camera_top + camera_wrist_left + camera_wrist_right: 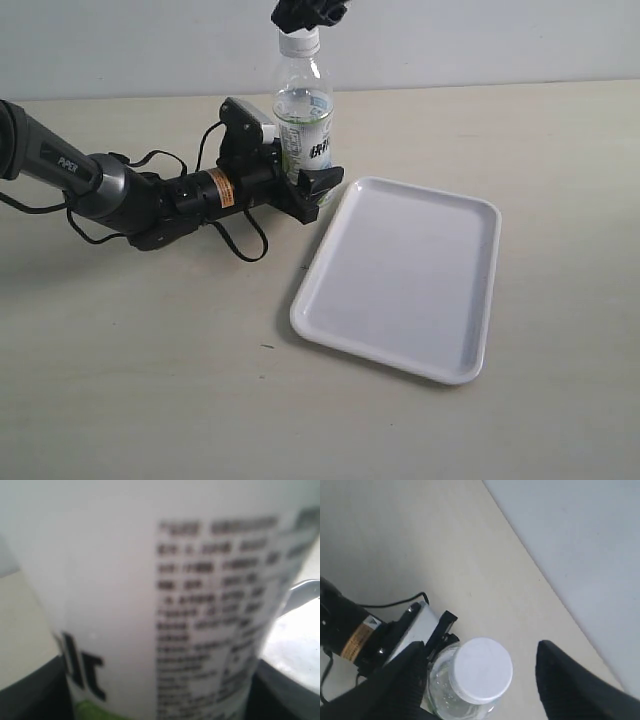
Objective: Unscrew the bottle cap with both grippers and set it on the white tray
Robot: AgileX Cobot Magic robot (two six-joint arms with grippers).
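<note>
The bottle cap (482,669) sat on the upright bottle (303,110), between the right tool's (481,652) spread jaws and clear of both. Only the right wrist view showed those gaps. The exterior view showed the left tool (305,175) clamped round the bottle's lower body, with the white tray (400,350) just beside it.

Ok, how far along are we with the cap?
Done: the left gripper clamps the bottle by its label, upright beside the tray. In hand: the right gripper hangs over the cap, jaws open on either side, not touching it as far as the wrist view shows. Left: close on the cap, unscrew it and carry it to the tray, which holds nothing yet.
</note>
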